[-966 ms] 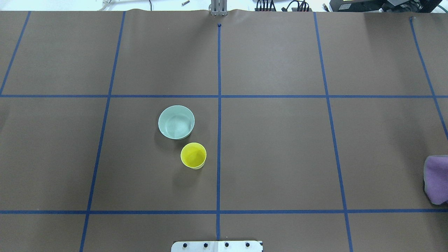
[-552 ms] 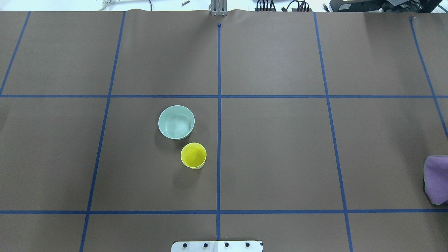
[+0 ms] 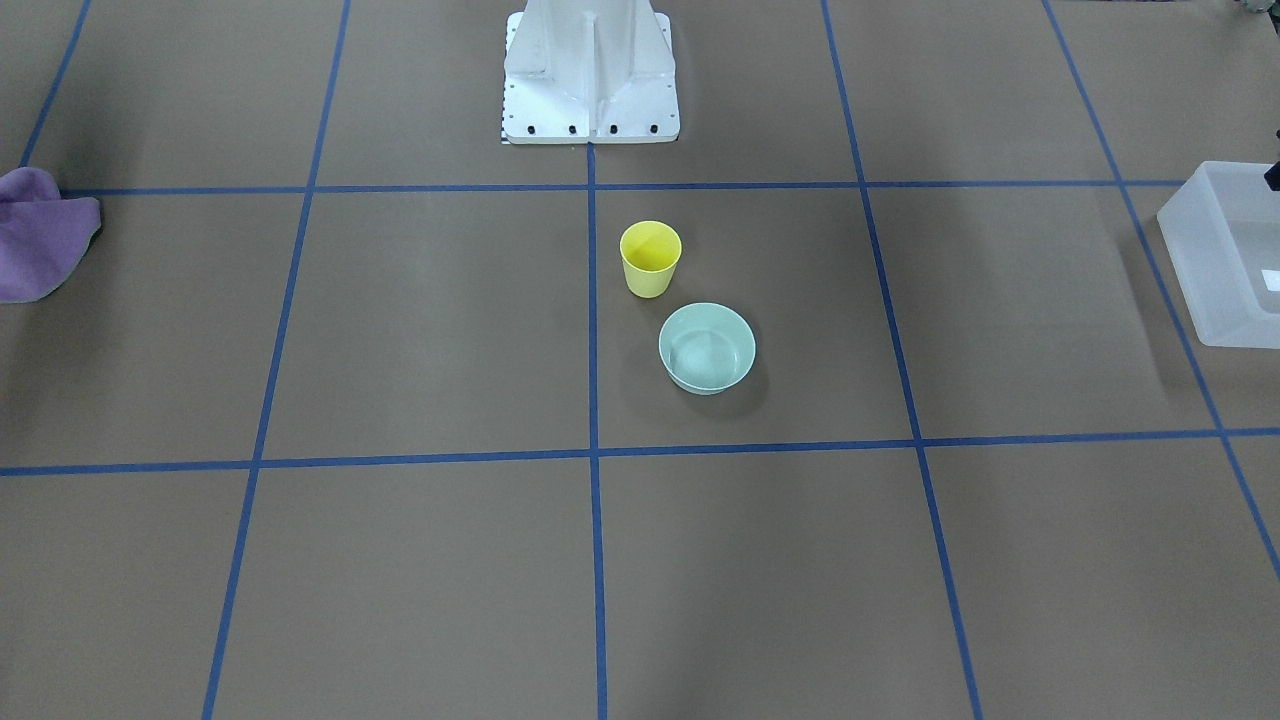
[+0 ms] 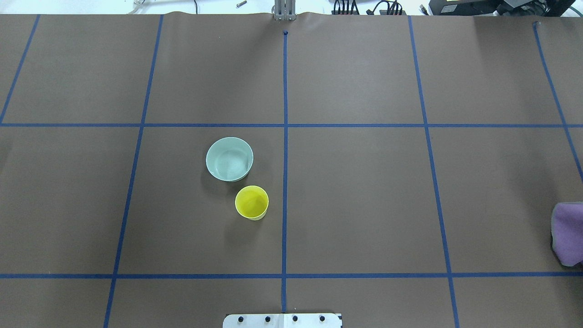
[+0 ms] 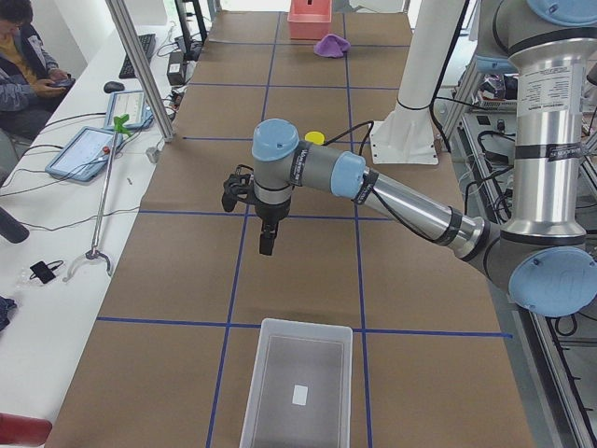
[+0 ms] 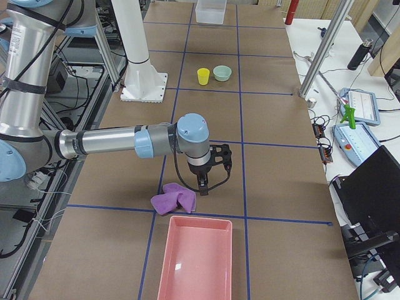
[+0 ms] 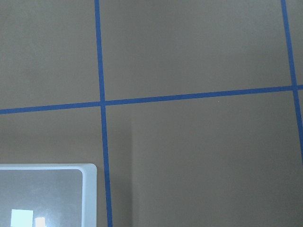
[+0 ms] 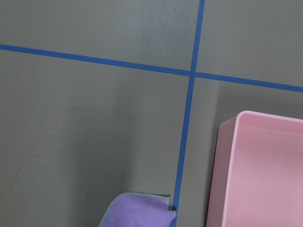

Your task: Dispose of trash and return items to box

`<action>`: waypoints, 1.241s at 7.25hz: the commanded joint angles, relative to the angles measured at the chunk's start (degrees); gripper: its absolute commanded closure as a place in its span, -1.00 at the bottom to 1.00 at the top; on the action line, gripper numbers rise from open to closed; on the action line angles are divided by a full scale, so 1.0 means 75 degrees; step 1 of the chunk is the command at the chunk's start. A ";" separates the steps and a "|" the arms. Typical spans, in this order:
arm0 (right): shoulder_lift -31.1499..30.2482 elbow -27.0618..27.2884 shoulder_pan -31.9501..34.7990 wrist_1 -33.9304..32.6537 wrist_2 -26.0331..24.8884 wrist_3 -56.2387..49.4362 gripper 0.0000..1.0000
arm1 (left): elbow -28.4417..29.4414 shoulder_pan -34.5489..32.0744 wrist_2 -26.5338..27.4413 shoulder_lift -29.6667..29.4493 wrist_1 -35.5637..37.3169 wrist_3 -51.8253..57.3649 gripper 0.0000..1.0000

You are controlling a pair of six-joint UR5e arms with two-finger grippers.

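The yellow cup (image 3: 650, 258) stands upright near the table's middle, also in the overhead view (image 4: 251, 202). The mint-green bowl (image 3: 707, 347) sits right beside it, farther from the robot (image 4: 229, 159). The frosted-white box (image 3: 1225, 255) stands at the table's end on my left side (image 5: 297, 392); its corner shows in the left wrist view (image 7: 42, 194). My left gripper (image 5: 266, 245) hangs above the table between the box and the cup. My right gripper (image 6: 209, 184) hangs well above the table beside a purple cloth (image 6: 175, 200). I cannot tell whether either gripper is open or shut.
The purple cloth (image 4: 568, 234) lies at the table's right end next to a pink tray (image 6: 197, 259), whose edge shows in the right wrist view (image 8: 258, 170). The white robot base (image 3: 590, 70) stands at the near edge. Blue tape lines grid the brown table.
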 commanded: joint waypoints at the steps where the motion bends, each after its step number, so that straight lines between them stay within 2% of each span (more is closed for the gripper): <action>1: -0.0005 -0.0011 -0.0012 0.0020 0.0000 0.0021 -1.00 | -0.0057 0.0002 -0.0001 0.0028 0.0009 -0.0046 -0.96; 4: -0.0005 -0.0047 -0.0023 0.0032 0.0105 -0.0049 -1.00 | -0.0045 0.0049 -0.0001 -0.0007 -0.0107 -0.0278 -0.96; 5: 0.0006 -0.0047 -0.0024 0.0044 0.0105 0.0008 -1.00 | -0.0057 0.0142 -0.0001 -0.0100 -0.0444 -0.1127 -0.96; 6: 0.0006 -0.0035 -0.0024 0.0032 0.0117 0.0044 -1.00 | -0.0068 0.0677 0.0011 -0.0124 -0.0900 -0.2168 -0.94; 7: 0.0006 -0.0047 -0.0024 0.0021 0.0280 0.0056 -1.00 | -0.0103 0.1807 0.0116 -0.0553 -0.1322 -0.4174 -0.94; 9: 0.0006 -0.0047 -0.0058 0.0044 0.0258 0.0056 -1.00 | -0.0104 0.4021 0.0874 -0.2155 -0.1292 -0.7345 -0.94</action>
